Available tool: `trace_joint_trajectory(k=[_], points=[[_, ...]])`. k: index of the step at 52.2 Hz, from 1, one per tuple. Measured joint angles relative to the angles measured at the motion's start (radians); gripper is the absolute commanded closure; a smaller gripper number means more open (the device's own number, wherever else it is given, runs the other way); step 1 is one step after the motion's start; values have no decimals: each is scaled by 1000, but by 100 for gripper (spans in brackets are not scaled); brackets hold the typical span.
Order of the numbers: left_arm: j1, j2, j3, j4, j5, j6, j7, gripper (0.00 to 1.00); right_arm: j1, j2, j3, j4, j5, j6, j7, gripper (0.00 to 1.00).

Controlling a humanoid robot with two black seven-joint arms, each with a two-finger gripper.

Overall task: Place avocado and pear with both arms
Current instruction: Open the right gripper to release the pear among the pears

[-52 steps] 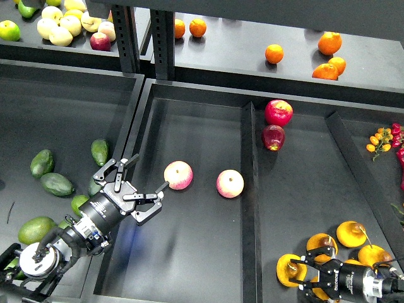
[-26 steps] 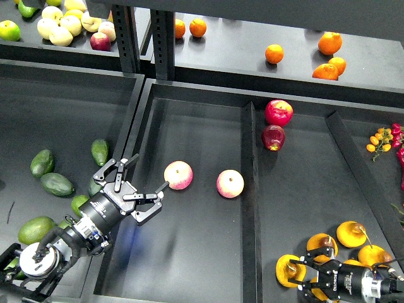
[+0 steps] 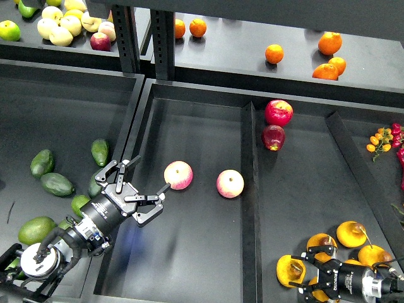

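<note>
Several dark green avocados (image 3: 99, 151) lie in the left bin, another one (image 3: 42, 162) further left. My left gripper (image 3: 132, 190) is open and empty, over the rim between the left bin and the middle bin, just right of the avocados. Golden-yellow pears (image 3: 351, 233) lie in a cluster at the bottom right. My right gripper (image 3: 310, 276) is open and low among them. One pear (image 3: 290, 270) is just left of its fingers and another (image 3: 324, 242) just above. I cannot tell whether it touches a pear.
Two pink-and-yellow apples (image 3: 178, 175) (image 3: 230, 184) lie in the middle bin. Two red apples (image 3: 278, 112) lie in the right bin, behind a divider (image 3: 249, 189). Bigger light green fruits (image 3: 36, 228) lie at the lower left. Oranges (image 3: 274, 53) are on the back shelf.
My right gripper has opened, almost in place, among the pears. My left arm has stayed in place. No fruit has moved.
</note>
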Motion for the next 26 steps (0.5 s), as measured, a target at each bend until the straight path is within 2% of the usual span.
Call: trace_joint_trajectory(k=[7,26], points=[[0,0,1,0,0,0,0,1,37,-52,1,39,3,0,0,2],[0,0,7,0,0,0,0,1,151,-195,4,59,75,0,0,2]])
